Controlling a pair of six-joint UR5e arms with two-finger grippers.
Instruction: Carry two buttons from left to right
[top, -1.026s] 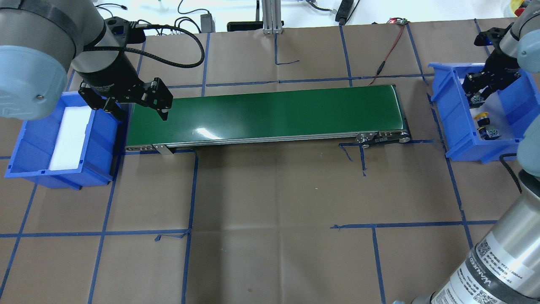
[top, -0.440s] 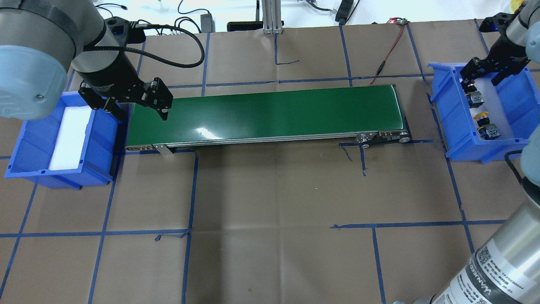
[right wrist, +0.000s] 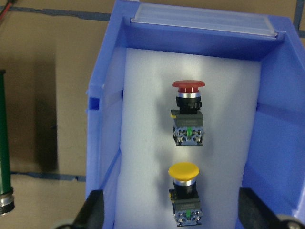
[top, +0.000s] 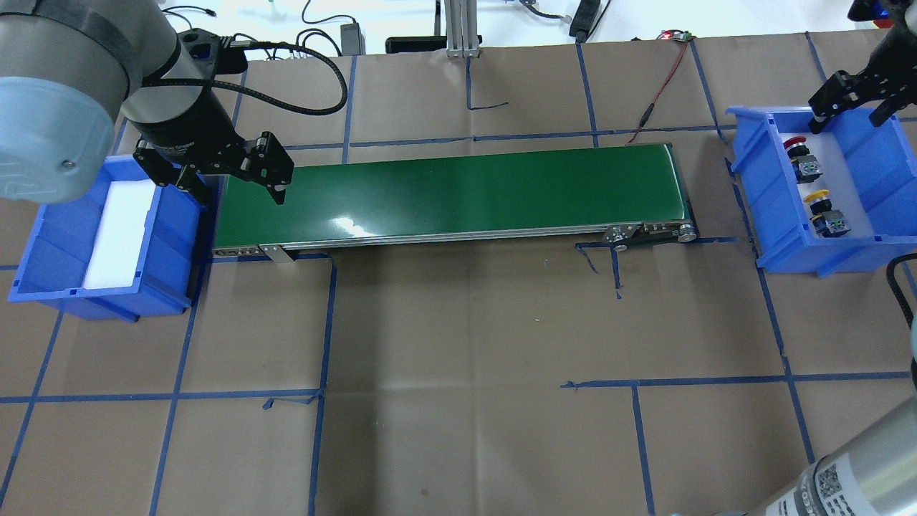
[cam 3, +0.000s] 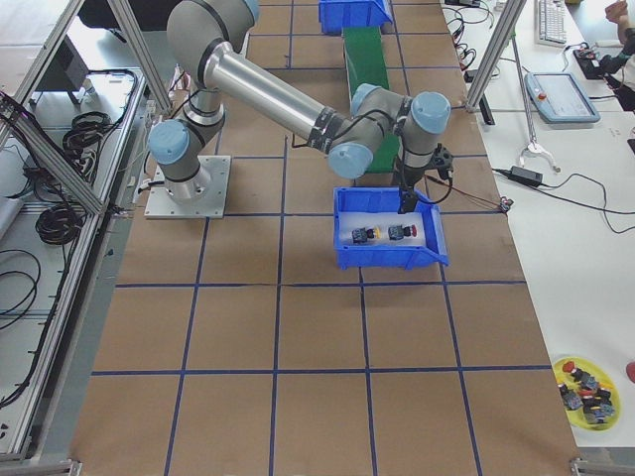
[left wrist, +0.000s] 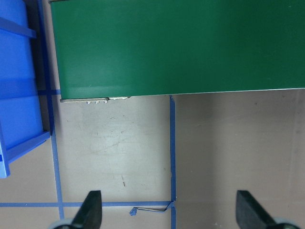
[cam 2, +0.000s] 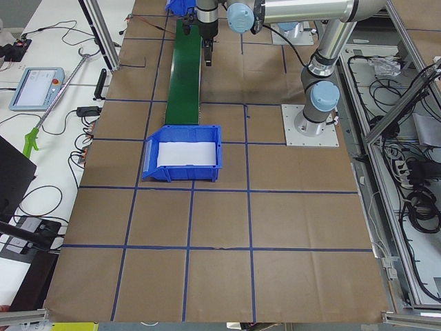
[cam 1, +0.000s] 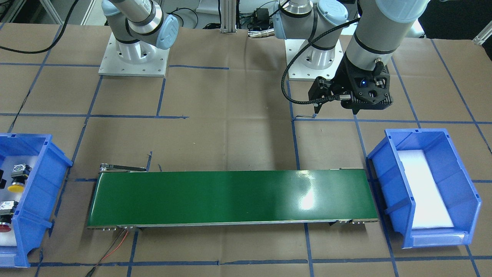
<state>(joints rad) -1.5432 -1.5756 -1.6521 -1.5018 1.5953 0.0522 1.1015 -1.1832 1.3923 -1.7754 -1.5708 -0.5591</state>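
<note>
The red button (top: 802, 156) and the yellow button (top: 824, 211) lie on white foam in the right blue bin (top: 759, 193), red farther from me and yellow nearer. The right wrist view shows both on their sides: red (right wrist: 188, 114) and yellow (right wrist: 185, 191). My right gripper (top: 852, 109) is open and empty, raised above the bin's far end. My left gripper (top: 236, 188) is open and empty over the table just in front of the left end of the green conveyor belt (top: 458, 190). In the left wrist view its fingertips (left wrist: 90, 212) frame bare table paper.
The left blue bin (top: 172, 236) holds only a white foam pad. Blue tape lines cross the brown paper. A red wire (top: 663, 79) runs from the belt's far right end to the back. Cables and a metal post (top: 458, 29) stand behind the belt.
My right gripper has risen out of the right bin and drawn back towards the far side, leaving the red button lying there. The left arm has not moved.
</note>
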